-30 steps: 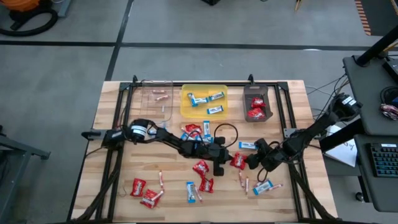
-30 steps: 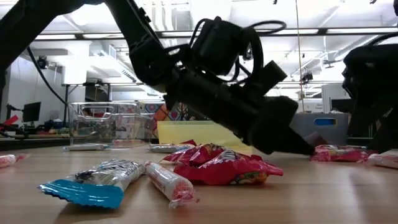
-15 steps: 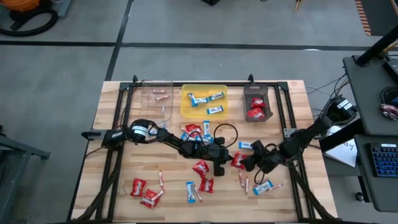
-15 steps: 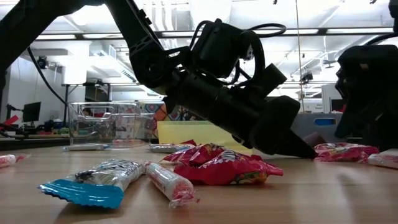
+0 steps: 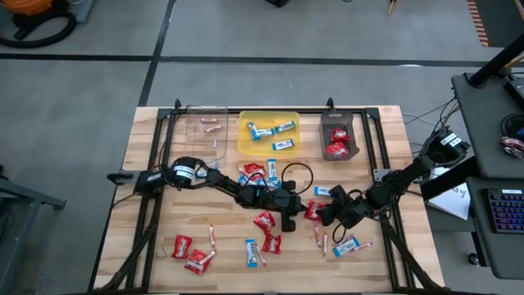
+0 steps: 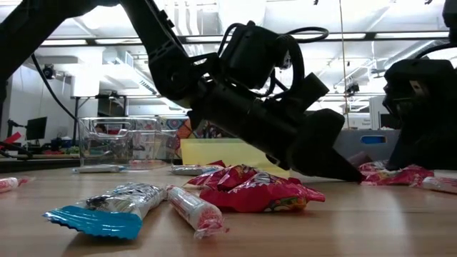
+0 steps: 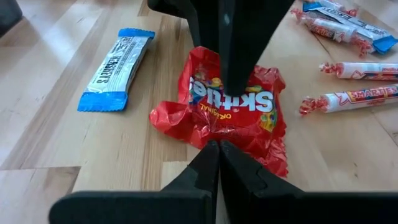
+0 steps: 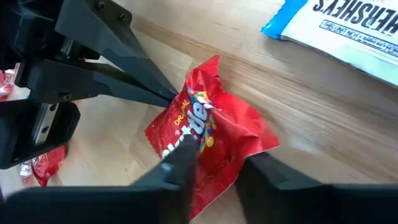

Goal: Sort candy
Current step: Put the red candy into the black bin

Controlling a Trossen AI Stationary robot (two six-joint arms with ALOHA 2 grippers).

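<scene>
A red packet [image 5: 313,211] of candy lies on the wooden table right of the middle. My right gripper [image 8: 217,165] is closed on its right end. My left gripper [image 7: 219,148] is shut, and its pointed tips meet the packet's left edge. In the low view the left gripper's tip [image 6: 353,173] touches the packet [image 6: 389,173], with the right gripper [image 6: 421,121] standing over it. At the far edge stand a clear tray [image 5: 205,131], a yellow tray [image 5: 246,143] holding blue-and-white bars, and a dark tray [image 5: 326,123] holding red packets. My left gripper touches the red packet's left edge [image 7: 214,138] with its shut fingertips. They come low from the table's left, slanting down. The packet lies on the table. My right gripper pinches the packet's right end [image 8: 214,152] between its two fingers [image 8: 183,163]. They come from the table's right, slanting down. The wrapper is crumpled between them, and its other end is on the table.
Loose candy lies all around: a red packet [image 5: 264,220], blue-and-white bars [image 5: 252,250] [image 5: 325,191] [image 5: 348,246], thin sticks [image 5: 319,238], and more packets at the near left [image 5: 192,258]. Black frame rails [image 5: 155,164] run along the table's sides.
My right gripper has moved toward the table's left, up to the red packet beside the left gripper's tips. The packet's right end now stands a little raised and crumpled.
</scene>
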